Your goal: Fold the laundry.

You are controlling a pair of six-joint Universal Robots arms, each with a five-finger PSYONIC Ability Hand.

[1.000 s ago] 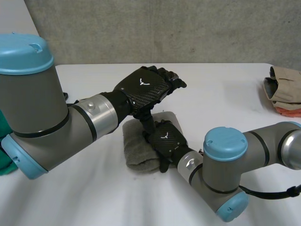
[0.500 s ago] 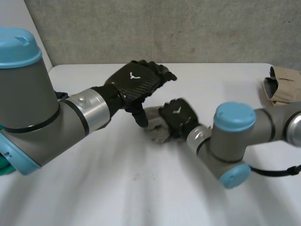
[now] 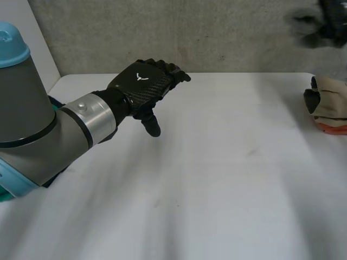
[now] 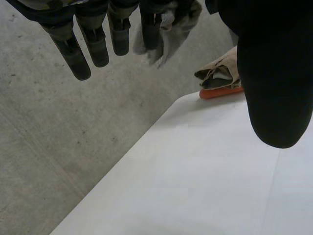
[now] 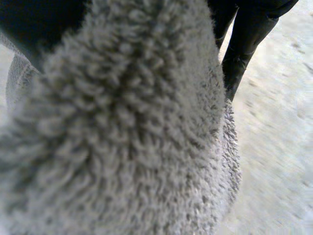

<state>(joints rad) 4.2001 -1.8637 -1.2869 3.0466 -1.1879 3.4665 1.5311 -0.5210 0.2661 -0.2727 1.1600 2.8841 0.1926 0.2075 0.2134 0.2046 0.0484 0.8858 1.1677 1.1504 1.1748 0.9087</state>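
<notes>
Grey terry towel (image 5: 122,137) is hanging in the air at the far right, high over the far right corner of the worktop (image 3: 217,179). In the head view it is showing as a blurred grey patch against the concrete wall (image 3: 217,32). The right hand (image 5: 247,34) is grasping it. In the right wrist view the fluffy cloth is lying against the palm, and the dark fingers are closing along its side.

The left hand (image 3: 142,86) is hovering over the far left part of the worktop. Its fingers are released and stretched almost straight toward the far right, and they are holding nothing. The thumb is pointing down at the white surface, but its tip is well clear of it. The left arm (image 3: 49,135) is reaching in from the near left.

At the right edge of the worktop a folded beige cloth (image 3: 331,97) is lying on an orange one (image 3: 332,128). This small pile is well apart from the left hand. In the left wrist view the same pile is sitting at the worktop corner, with the lifted towel above it.
</notes>
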